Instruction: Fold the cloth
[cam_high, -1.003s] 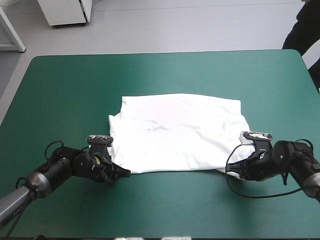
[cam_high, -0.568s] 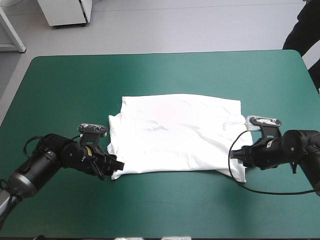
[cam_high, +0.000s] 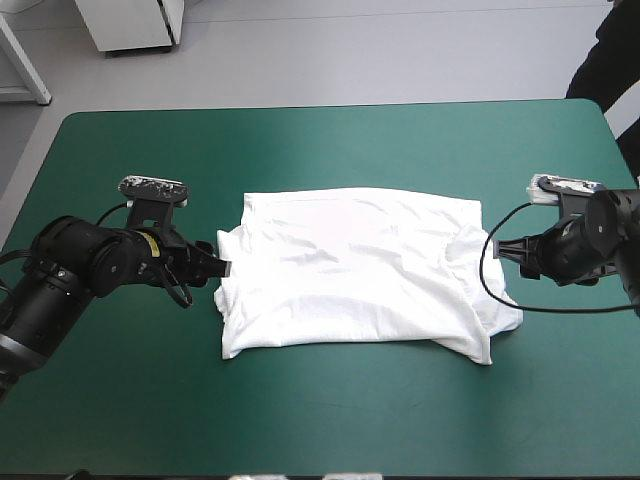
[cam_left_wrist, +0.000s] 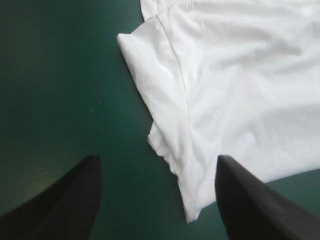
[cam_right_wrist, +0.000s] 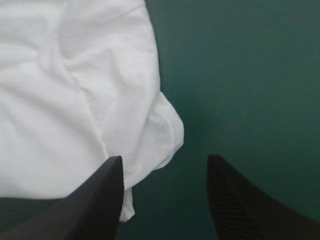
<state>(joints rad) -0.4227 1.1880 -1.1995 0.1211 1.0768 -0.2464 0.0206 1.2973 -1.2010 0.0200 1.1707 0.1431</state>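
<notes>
- The T-shirt (cam_high: 360, 265) is laid flat as a folded, creased white rectangle in the middle of the teal-green cover (cam_high: 320, 140).
- In both wrist views only one side edge of it is shown; the rest is cut off.
- The left gripper (cam_left_wrist: 158, 158) is held with its black fingers wide apart. Nothing is gripped, and the shirt's left edge lies on the cover ahead of them. That edge is not touched.
- The right gripper (cam_right_wrist: 165, 158) is likewise spread wide and empty, with the right sleeve fold lying just ahead. In the high view its fingers are hard to make out against the dark arm.
- Just before, both grippers were seen at the shirt's near corners. They are now placed farther up its side edges, both apart from the cloth.
- The near right corner is now creased and uneven, with a folded flap sticking out to the right.
</notes>
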